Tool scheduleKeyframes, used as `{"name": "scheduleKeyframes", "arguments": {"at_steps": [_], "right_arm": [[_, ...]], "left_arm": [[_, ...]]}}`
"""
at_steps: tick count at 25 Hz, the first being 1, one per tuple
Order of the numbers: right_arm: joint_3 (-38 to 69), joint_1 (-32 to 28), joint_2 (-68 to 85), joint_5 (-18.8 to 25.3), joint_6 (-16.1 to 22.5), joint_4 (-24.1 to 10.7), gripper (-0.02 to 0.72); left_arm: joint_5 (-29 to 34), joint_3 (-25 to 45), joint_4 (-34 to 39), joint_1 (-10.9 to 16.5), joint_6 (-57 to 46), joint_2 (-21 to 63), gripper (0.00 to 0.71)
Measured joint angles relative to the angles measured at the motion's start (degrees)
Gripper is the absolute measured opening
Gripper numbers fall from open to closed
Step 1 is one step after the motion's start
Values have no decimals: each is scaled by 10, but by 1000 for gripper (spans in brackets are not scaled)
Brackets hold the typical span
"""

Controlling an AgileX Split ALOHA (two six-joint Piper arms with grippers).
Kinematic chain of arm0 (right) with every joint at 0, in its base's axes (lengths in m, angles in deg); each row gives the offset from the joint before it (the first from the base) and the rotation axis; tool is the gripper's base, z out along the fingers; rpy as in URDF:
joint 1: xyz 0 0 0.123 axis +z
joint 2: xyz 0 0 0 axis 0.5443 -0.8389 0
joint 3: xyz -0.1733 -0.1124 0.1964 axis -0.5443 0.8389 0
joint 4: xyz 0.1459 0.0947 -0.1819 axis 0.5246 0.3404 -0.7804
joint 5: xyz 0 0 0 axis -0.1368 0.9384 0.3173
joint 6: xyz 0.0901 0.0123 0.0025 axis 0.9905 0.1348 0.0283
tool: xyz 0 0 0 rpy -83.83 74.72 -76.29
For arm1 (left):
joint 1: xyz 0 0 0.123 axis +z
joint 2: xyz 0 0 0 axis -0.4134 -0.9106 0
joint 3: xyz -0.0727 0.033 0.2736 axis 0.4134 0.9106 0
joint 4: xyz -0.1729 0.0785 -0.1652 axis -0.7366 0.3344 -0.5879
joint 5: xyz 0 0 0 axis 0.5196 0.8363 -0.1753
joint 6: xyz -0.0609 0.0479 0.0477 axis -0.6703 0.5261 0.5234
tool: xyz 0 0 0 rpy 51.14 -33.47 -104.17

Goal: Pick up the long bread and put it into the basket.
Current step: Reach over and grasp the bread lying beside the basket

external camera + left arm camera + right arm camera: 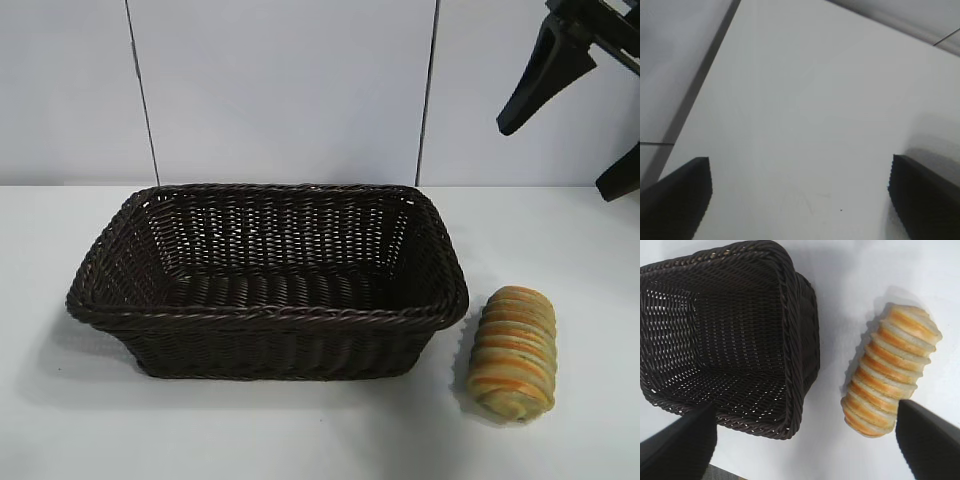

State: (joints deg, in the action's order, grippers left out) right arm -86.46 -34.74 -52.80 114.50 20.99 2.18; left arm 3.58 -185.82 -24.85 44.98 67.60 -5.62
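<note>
The long bread (513, 352), a ridged loaf with orange, tan and pale-green stripes, lies on the white table just right of the basket (266, 318). The basket is a large dark-brown wicker one with nothing in it. High at the top right, my right gripper (558, 158) hangs open well above the bread. In the right wrist view the right gripper (805, 445) looks down between the basket's rim (790, 340) and the bread (890, 370), touching neither. My left gripper (800, 200) is open over bare table and is out of the exterior view.
The white table (300, 430) runs back to a pale panelled wall (280, 90). The table (805, 100) under the left gripper carries nothing. Its edge (725, 472) shows close to the basket in the right wrist view.
</note>
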Motion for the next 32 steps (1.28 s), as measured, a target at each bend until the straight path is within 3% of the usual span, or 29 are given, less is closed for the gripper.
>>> {"name": "scheduleKeyframes", "arguments": {"at_steps": [5, 7, 12, 16, 23, 32], "right_arm": [[0, 0, 0, 0, -9, -1, 695], [0, 0, 0, 0, -11, -1, 695], [0, 0, 0, 0, -18, -1, 695], [0, 0, 0, 0, -19, -1, 695], [0, 0, 0, 0, -20, -1, 695], [0, 0, 0, 0, -26, -1, 695]], "left_arm": [[9, -1, 10, -107, 9, 122, 694], [10, 2, 29, -133, 14, 168, 694], [10, 80, 58, -143, 15, 289, 694], [-2, 217, 64, -146, 16, 377, 694], [-15, 459, 82, -183, 16, 507, 694], [-15, 680, 85, -184, 16, 569, 694]]}}
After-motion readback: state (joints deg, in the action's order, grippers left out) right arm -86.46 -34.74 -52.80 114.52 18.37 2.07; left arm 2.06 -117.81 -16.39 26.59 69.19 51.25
